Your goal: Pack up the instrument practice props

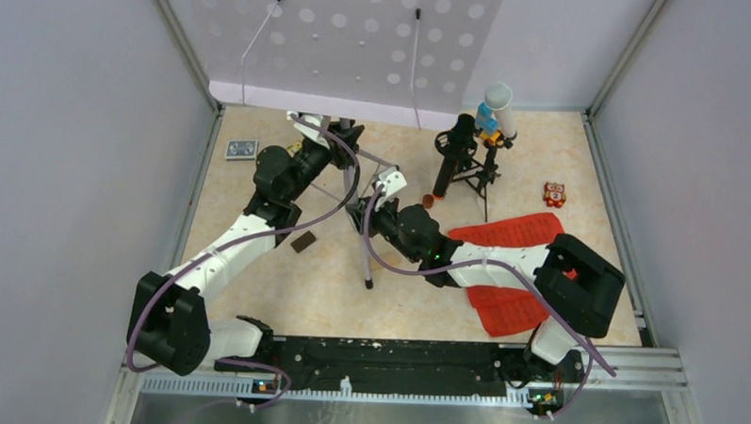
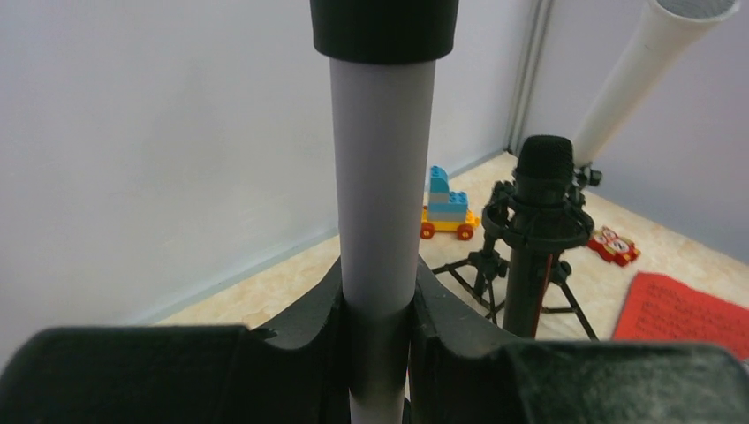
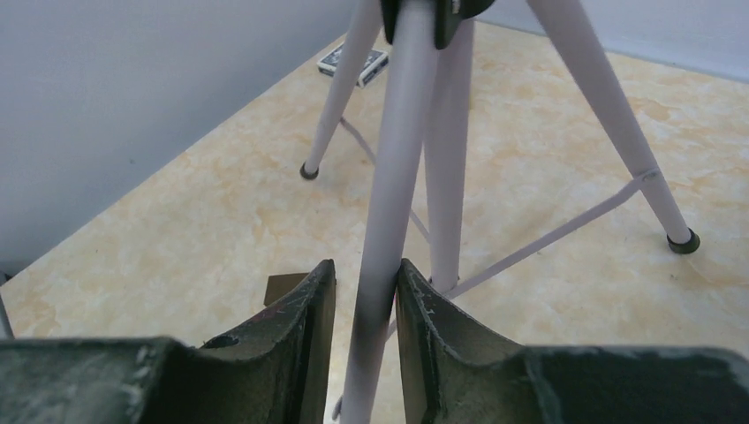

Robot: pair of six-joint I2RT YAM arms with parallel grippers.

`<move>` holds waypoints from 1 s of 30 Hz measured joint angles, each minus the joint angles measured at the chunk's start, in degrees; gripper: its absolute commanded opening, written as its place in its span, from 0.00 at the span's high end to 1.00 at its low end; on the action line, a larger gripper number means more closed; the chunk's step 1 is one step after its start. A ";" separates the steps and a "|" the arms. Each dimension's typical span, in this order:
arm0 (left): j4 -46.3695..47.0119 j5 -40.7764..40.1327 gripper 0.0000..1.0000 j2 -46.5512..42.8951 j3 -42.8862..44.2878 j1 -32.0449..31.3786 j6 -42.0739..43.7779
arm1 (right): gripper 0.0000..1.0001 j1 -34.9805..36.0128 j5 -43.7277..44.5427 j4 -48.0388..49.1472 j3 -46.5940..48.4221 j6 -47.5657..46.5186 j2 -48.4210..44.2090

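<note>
The grey perforated music-stand plate [image 1: 359,32] stands at the back on a silver tripod [image 1: 368,259]. My left gripper [image 1: 341,140] [image 2: 378,265] is shut on the tripod's centre pole [image 2: 380,177], below a black collar. My right gripper [image 1: 377,207] [image 3: 364,265] straddles one tripod leg [image 3: 393,177]. Its right finger touches the leg and a narrow gap shows on the left side. The black microphone [image 1: 456,144] [image 2: 543,172] stands in its shock mount on the small black tripod [image 2: 481,265]. The white tube [image 1: 501,108] [image 2: 636,79] leans behind it. A red cloth lies under my right arm.
A blue-and-orange toy car [image 1: 488,122] [image 2: 449,212] sits by the microphone. A small red toy [image 1: 554,194] [image 2: 616,246] lies at the right. A wooden block [image 1: 303,242] [image 3: 278,287] lies near the tripod legs. A small grey tile [image 1: 241,149] lies at the back left. Walls enclose the table.
</note>
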 measured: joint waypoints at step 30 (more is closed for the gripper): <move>-3.52 41.57 1.00 -4.50 1.33 16.11 -7.58 | 0.30 -7.74 -27.52 -14.56 -15.34 -12.31 -30.34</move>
